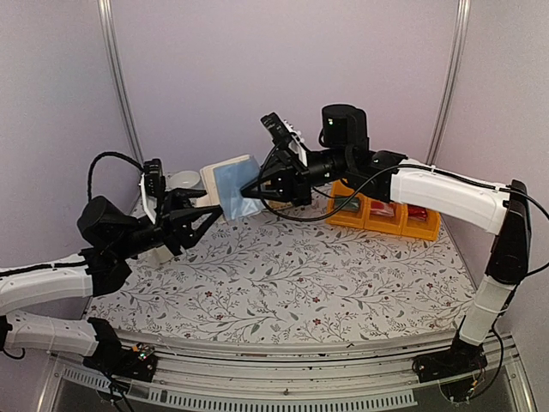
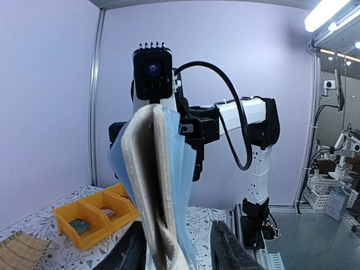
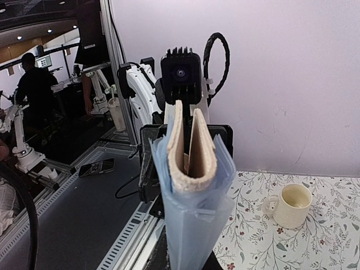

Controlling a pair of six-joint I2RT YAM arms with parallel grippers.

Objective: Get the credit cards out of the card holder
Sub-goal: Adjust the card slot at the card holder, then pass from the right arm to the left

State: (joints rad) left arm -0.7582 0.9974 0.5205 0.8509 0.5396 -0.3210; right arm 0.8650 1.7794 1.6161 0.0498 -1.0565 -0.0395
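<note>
Fuzzy beige holder [image 2: 152, 185], folded with floppy translucent blue sleeves [image 3: 194, 225], hangs upright over the floral bench [image 1: 283, 283] between both arms. Right fingers [image 1: 249, 190] pinch it tight; left fingers [image 1: 206, 216] straddle its lower edge, parted. Cards cannot be told from the sleeves.

The light is soft and even on the pale purple walls [image 1: 283, 60]. Faint shadows lie on the bench [image 1: 283, 283]. A long lamp [image 2: 329, 14] glares white in the left wrist view. Posts [image 1: 117, 77] bend near the edges. The card holder [image 3: 191, 149] looks fuzzy up close, and the room behind [image 3: 50, 112] is dim.
</note>
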